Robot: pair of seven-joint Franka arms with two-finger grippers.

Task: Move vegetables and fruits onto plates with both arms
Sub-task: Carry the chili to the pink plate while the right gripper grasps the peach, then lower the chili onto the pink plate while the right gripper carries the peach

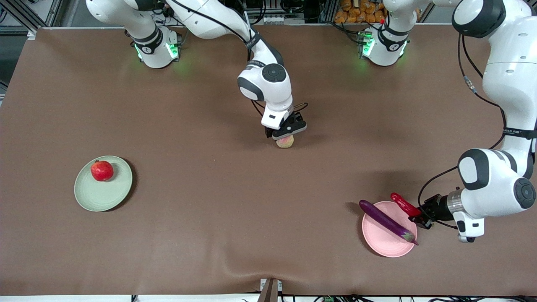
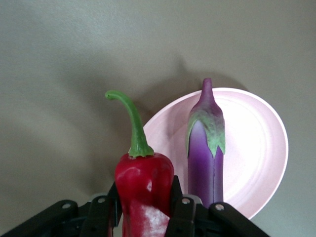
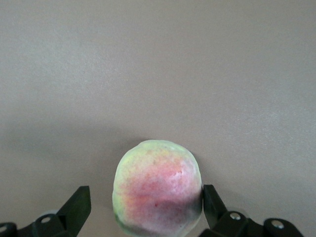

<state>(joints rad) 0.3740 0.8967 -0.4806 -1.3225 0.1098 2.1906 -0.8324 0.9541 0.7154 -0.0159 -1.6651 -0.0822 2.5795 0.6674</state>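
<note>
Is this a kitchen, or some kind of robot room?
Most likely a robot lab, not a kitchen. Two white robot arms are bolted along a table covered in brown cloth, cables and metal racks stand at its edge, and the chili pepper and peach look like toy food.

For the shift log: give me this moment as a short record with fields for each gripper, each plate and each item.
left gripper: shut on the glossy red chili pepper, over the rim of the round pale pink plate
right gripper: open, fingers either side of the round pink-and-green peach on the brown table
pink plate: holds the long glossy purple eggplant, lying across it
round pale green plate: holds the round red pomegranate
</note>
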